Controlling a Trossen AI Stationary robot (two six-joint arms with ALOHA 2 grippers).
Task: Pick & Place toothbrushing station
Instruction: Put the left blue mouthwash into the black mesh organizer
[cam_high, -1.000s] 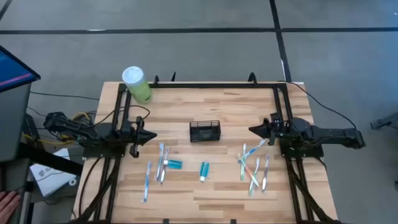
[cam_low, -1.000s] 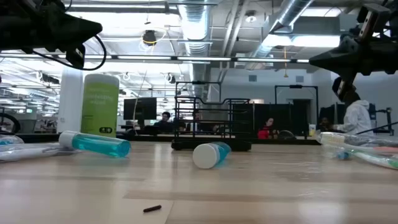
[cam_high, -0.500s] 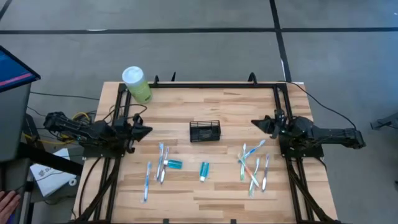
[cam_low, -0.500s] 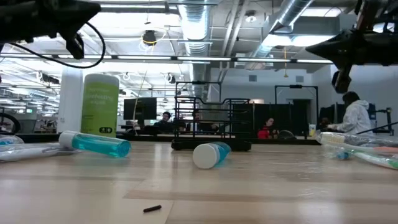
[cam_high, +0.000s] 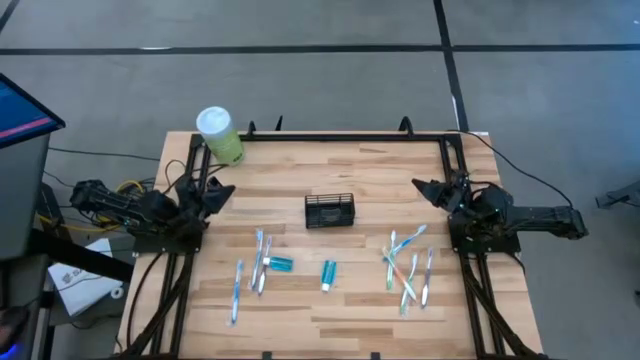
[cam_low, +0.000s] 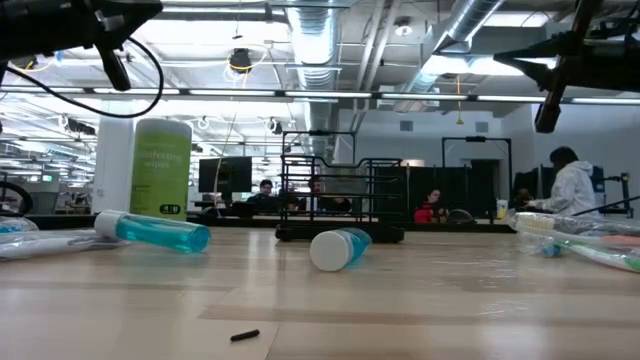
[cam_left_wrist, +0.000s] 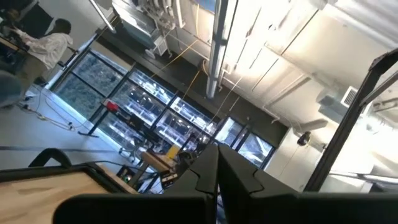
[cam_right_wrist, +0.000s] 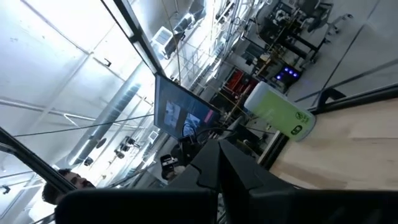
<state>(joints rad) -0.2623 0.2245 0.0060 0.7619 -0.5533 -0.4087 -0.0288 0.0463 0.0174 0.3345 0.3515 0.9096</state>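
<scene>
The toothbrushing station, a small black wire-mesh caddy (cam_high: 329, 211), stands on its base at the middle of the wooden table; in the low view (cam_low: 340, 200) it stands behind a lying blue tube. My left gripper (cam_high: 224, 190) hangs shut and empty over the table's left edge, well left of the caddy. My right gripper (cam_high: 419, 185) hangs shut and empty over the right side, well right of the caddy. Both wrist views look up at the ceiling, with the left fingers (cam_left_wrist: 217, 171) and the right fingers (cam_right_wrist: 217, 165) closed together.
A green canister with a white lid (cam_high: 220, 135) stands at the far left corner. Toothbrushes (cam_high: 260, 262) and a blue tube (cam_high: 279, 263) lie near left, another tube (cam_high: 328, 274) near the middle, more toothbrushes (cam_high: 408, 268) near right. A small dark bit (cam_low: 244, 336) lies near the front edge.
Both grippers have risen and tipped their fingers upward. The left has drawn back toward the table's left and far edges, the right toward the right and far edges. Both stay shut. Nothing on the table has moved.
</scene>
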